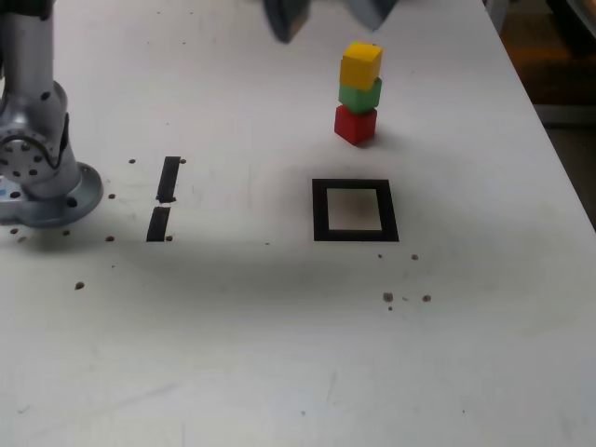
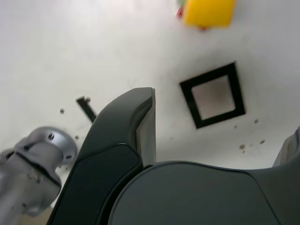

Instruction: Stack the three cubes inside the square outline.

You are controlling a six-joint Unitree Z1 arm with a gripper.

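- Gripper [image 1: 331, 17]: at the top edge of the exterior view, above the stack. Its two fingertips stand wide apart with nothing between them. It holds and touches nothing.
- In the wrist view, one dark finger [image 2: 126, 136] fills the foreground; the second shows only at the frame edge.
- Cubes: three, one of each colour, stacked in a single upright column on the white table [image 1: 279, 354].
- Order: red cube [image 1: 355, 124] at the base, green cube [image 1: 359, 95] in the middle, yellow cube [image 1: 360, 65] on top. Each is turned slightly relative to the one below.
- Stack axis: vertical.
- Square outline [image 1: 355, 210]: one, black tape, empty white centre. The stack stands outside it, just beyond its far side in the exterior view.
- Tape strips [image 1: 164, 197]: two, short, end to end, toward the exterior view's left.
- Arm base [image 1: 37, 168]: at the exterior view's left edge.
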